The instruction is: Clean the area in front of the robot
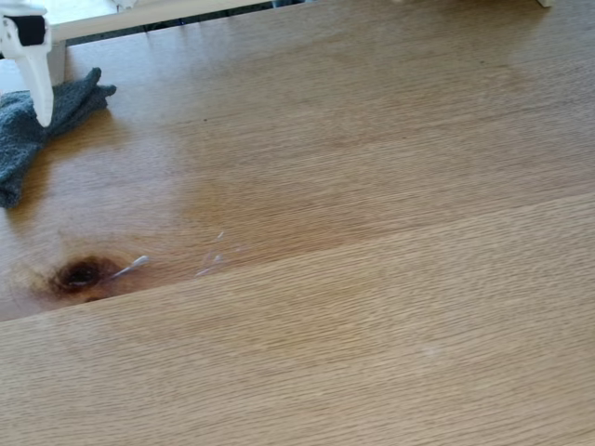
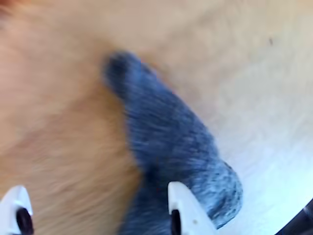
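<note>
At the upper left corner of the fixed view, the robot's gripper (image 1: 39, 111) hangs with one white pointed finger (image 1: 37, 79) tipped down over a single grey-blue cloth (image 1: 33, 130) crumpled on the oak tabletop (image 1: 372, 307). The finger's point overlaps the cloth's upper part there; whether it touches cannot be told from this angle.

Seen from the wrist view, the gripper (image 2: 98, 208) has its two white fingertips spread well apart, with bare wood and the cloth's edge between them, gripping nothing. The cloth (image 2: 166, 142) runs as one long fuzzy strip from the upper middle of that picture down toward the lower right, its long axis diagonal. The right-hand fingertip (image 2: 183, 205) sits over the cloth's lower part; the left-hand fingertip (image 2: 14, 205) is off the cloth, over wood. So most of the cloth lies ahead of the fingers and toward the right-hand one. That picture is blurred, and fine detail is lost.

A likely next step is to centre the fingers across the strip before closing.

By count: one arm, one cloth, one dark knot (image 1: 82, 275) in the wood, and a few faint pale streaks (image 1: 209, 265) just right of the knot, well apart from the cloth.
</note>
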You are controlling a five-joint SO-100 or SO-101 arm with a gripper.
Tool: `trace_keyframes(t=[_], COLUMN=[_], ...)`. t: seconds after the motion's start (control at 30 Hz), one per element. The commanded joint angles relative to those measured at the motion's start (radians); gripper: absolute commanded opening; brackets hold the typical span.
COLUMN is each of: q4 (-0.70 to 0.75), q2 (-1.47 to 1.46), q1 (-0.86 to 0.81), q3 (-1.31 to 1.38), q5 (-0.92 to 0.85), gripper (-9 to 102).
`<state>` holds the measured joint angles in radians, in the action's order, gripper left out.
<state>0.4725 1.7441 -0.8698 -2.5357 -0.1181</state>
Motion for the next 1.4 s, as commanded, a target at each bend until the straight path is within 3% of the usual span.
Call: trace_keyframes(t=[0.0, 0.2, 0.27, 0.43, 0.63, 0.77, 1.0, 1.17, 1.37], q4=[-0.107, -0.253, -0.298, -0.334, -0.213, -0.023, 0.192, 0.075, -0.314], q2=[-0.163, -0.362, -0.407, -0.445, -0.318, -0.104, 0.138, 0.08, -0.133], q1=[-0.103, -0.198, -0.207, -0.201, -0.106, 0.075, 0.595, 0.911, 1.14], q3=[0.092, 0.094, 0.094, 0.094, 0.08, 0.077, 0.092, 0.094, 0.097], q5=[-0.092, -0.222, -0.264, -0.334, -0.29, -0.235, -0.104, -0.037, -0.003], gripper=[32, 35, 30, 0, 0, 0, 0, 0, 0])
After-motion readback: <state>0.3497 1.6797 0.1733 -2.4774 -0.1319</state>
